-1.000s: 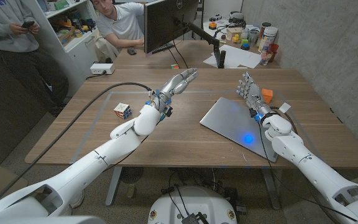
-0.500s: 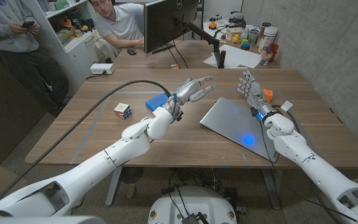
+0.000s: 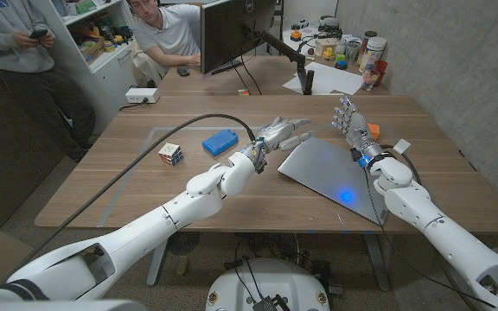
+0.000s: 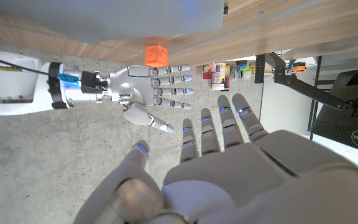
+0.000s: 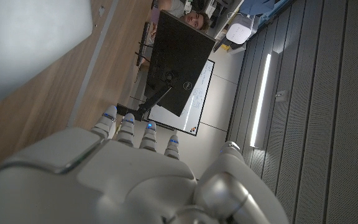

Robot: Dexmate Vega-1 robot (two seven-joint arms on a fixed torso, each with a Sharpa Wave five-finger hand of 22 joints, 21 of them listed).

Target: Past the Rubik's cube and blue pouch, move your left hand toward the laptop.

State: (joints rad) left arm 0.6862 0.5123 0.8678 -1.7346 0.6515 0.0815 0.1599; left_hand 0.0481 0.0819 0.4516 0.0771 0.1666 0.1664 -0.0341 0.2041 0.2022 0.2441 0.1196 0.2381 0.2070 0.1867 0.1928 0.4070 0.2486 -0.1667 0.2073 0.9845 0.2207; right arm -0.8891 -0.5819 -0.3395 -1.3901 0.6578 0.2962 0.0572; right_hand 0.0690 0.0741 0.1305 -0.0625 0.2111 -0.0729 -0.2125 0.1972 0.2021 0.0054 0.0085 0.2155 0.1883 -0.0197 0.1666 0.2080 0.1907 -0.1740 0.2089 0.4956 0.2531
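Reaching left hand (image 3: 284, 134), fingers spread and empty, over laptop (image 3: 331, 168) far edge, having passed blue pouch (image 3: 220, 141) at nine o'clock.

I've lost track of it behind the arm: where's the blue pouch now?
In the head view the blue pouch lies on the table's left half, between the Rubik's cube and the left hand, which has passed it toward the laptop.

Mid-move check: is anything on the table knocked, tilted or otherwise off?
Nothing stands out. The closed laptop lies flat but skewed to the table edges. The Rubik's cube and blue pouch sit apart behind the left hand, which is open near the laptop's corner. The right hand is open beside an orange cube.
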